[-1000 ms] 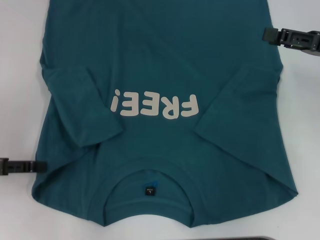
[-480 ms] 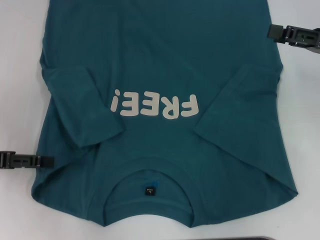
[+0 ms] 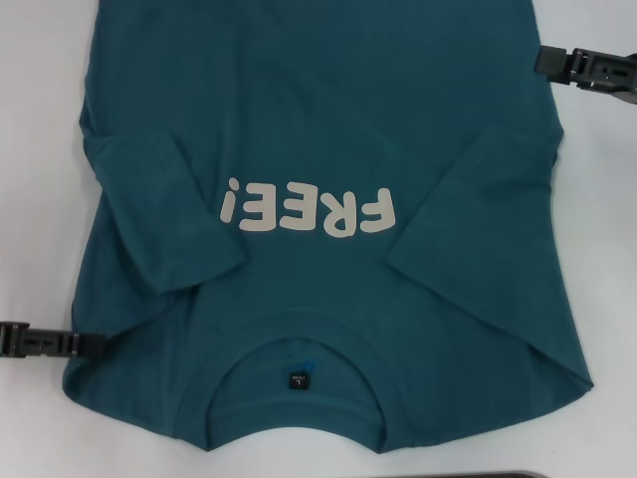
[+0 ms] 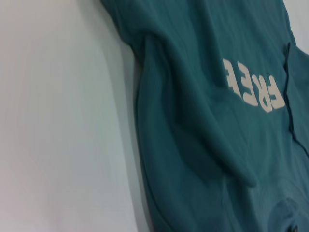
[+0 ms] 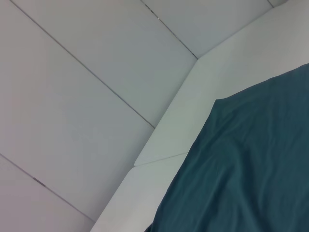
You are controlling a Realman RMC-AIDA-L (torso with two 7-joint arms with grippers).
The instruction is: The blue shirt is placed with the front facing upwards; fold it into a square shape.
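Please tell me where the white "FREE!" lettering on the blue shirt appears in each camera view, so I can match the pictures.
Head view: the lettering sits mid-picture on the blue shirt, reading upside down.
Left wrist view: the lettering is at the right side, turned sideways.
Right wrist view: not in it; only plain shirt cloth shows.
Shared landmark: the folded-in sleeve beside the "!", also in the left wrist view.

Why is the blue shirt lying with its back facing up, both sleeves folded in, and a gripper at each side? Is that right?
Not quite. The blue shirt lies front up: the head view shows the white lettering and the neck label. The rest holds: both sleeves are folded in, with the left gripper and the right gripper at its sides.
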